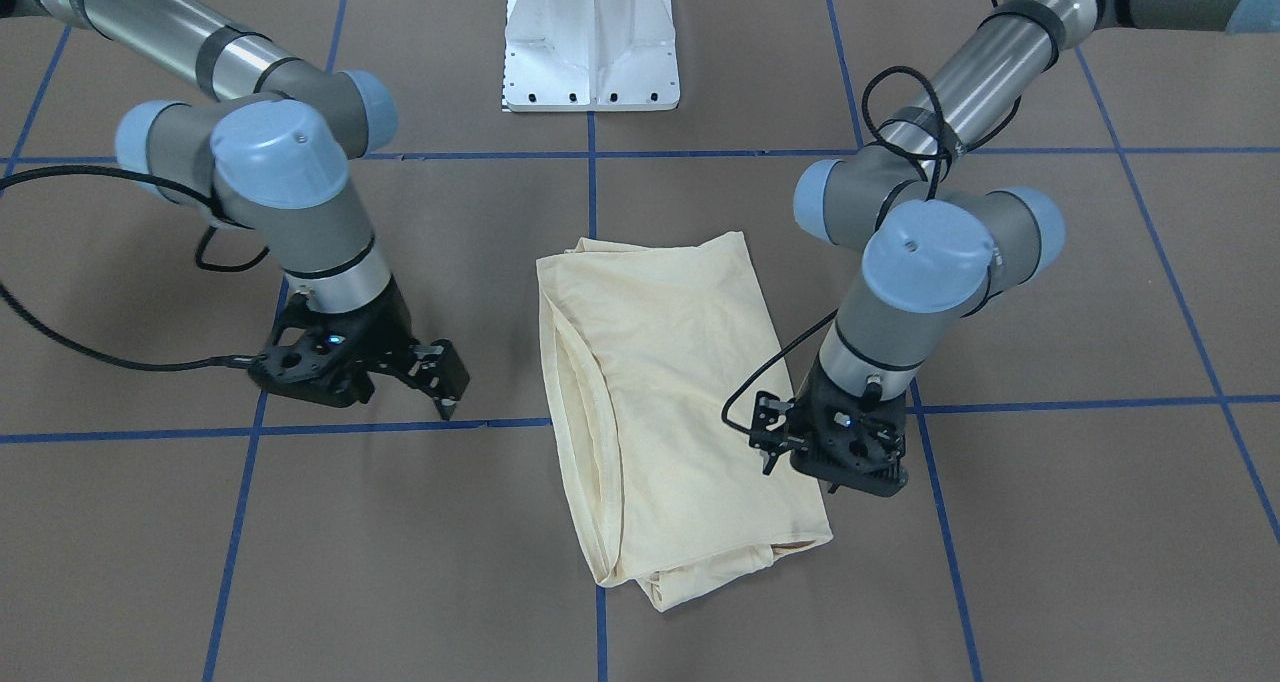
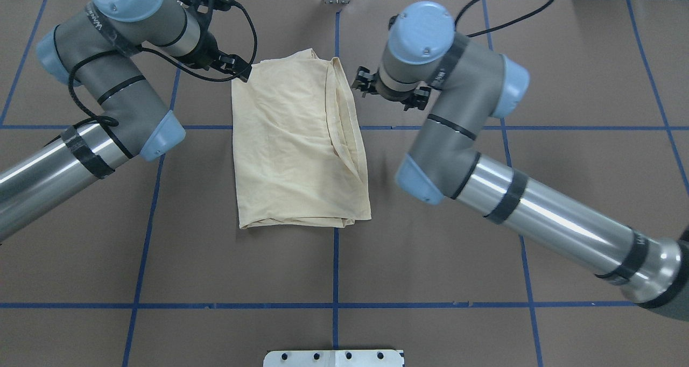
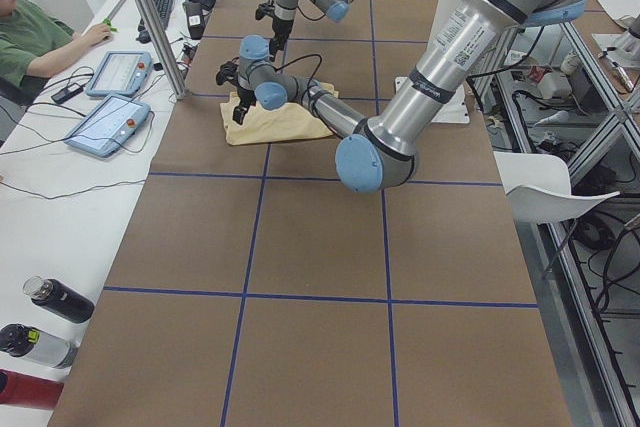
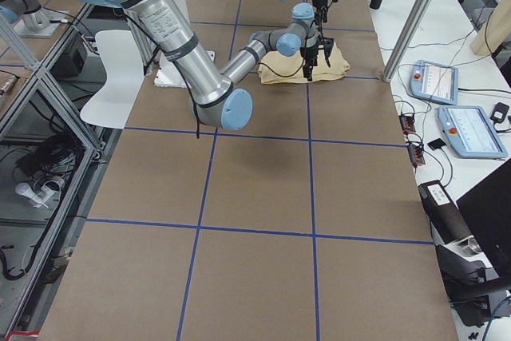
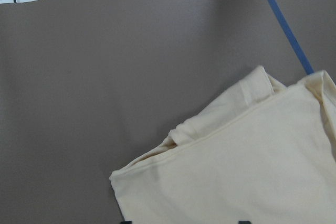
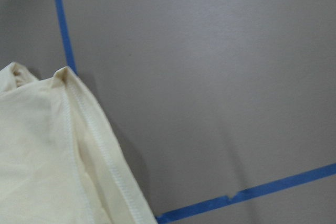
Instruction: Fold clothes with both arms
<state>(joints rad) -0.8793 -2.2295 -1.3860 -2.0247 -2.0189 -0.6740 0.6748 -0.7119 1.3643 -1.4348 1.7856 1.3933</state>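
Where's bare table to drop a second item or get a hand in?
Widest bare table: the open areas to either side of the shirt. Also the far corner past the right arm. Crowded: the shirt's far end, where left claw and right claw sit at either side.

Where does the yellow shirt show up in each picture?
Front-facing: shirt at centre.
Overhead: centre, slightly high.
Left: upper middle, far off.
Right: upper, right of centre.
Left wrist: lower right.
Right wrist: lower left.
Landmark: blue tape line running under the shirt's edge.
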